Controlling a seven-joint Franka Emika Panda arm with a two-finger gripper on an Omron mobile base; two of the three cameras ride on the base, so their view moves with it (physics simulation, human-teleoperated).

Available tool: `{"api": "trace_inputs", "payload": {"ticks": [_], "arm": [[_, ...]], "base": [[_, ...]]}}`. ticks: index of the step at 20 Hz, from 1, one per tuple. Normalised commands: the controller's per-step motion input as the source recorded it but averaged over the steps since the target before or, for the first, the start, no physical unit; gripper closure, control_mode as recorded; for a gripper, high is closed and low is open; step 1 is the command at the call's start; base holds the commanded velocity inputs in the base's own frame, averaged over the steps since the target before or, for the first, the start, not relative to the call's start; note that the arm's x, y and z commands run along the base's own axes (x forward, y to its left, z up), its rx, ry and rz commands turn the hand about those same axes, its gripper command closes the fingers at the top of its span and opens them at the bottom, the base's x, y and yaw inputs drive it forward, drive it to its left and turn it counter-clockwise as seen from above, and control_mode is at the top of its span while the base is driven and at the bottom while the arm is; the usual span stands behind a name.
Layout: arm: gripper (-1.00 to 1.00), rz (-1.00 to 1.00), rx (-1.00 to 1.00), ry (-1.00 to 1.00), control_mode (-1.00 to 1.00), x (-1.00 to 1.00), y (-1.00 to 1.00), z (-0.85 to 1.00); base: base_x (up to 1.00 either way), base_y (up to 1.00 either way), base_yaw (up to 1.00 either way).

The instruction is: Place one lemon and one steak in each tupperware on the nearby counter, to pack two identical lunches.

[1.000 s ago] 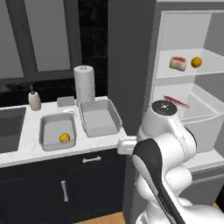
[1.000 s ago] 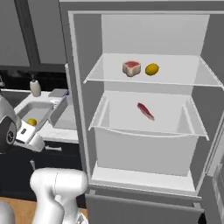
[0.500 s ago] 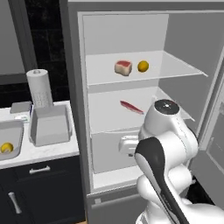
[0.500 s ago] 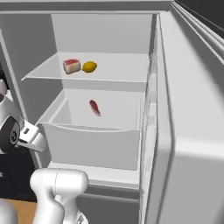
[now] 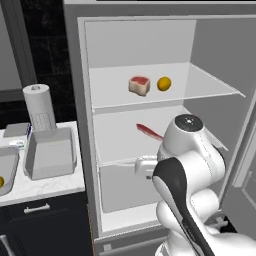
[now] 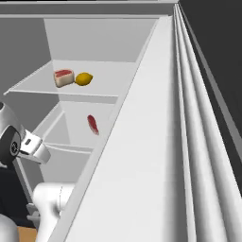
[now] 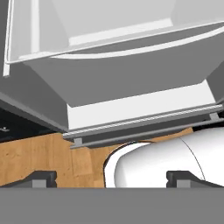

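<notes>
While the open fridge point(image 5: 150, 60) takes up the centre of the left base view, its white walls look flat and matte and its shelves are thin pale slabs. On the upper shelf point(image 5: 200, 92) sits the blocky steak chunk point(image 5: 139, 85), beige at the sides with a pink-red top, and just beside it to the right a smooth round yellow lemon point(image 5: 164, 83). Below, near the middle of the frame, the thin dark-red steak strip point(image 5: 148, 131) lies flat over a pale drawer point(image 5: 120, 185) with sloping walls.

At the left edge the white marble-like counter point(image 5: 45, 185) with faint grey veins runs over dark cabinets with a silver handle. On it stand a light-grey tupperware point(image 5: 50, 157) with sloping walls and a rounded rim, and a paper towel roll point(image 5: 39, 107) behind it. At the far left edge a second tupperware point(image 5: 7, 167) holds another lemon point(image 5: 1, 182), cut off by the frame.

From the right base view the fridge door point(image 6: 165, 156) fills the right half as a broad ribbed white panel, and the chunk, lemon and strip appear in the upper left. The hand view adds a wood-grain floor point(image 7: 39, 157) at lower left beneath the drawer's underside. There the gripper point(image 7: 111, 178) has its two dark tips standing wide apart, holding nothing.
</notes>
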Motion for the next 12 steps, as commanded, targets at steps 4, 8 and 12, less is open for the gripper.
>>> {"api": "trace_inputs", "payload": {"ticks": [4,8,12], "arm": [[-1.00,0.00,0.00,0.00,1.00,0.00,0.00,0.00],[-1.00,0.00,0.05,-0.20,-1.00,0.03,-0.70,0.41],[-1.00,0.00,0.04,-0.22,-1.00,0.15,-0.70,0.68]], "base": [[0.62,-0.30,0.03],[0.00,0.00,0.00],[0.00,0.00,0.00]]}}
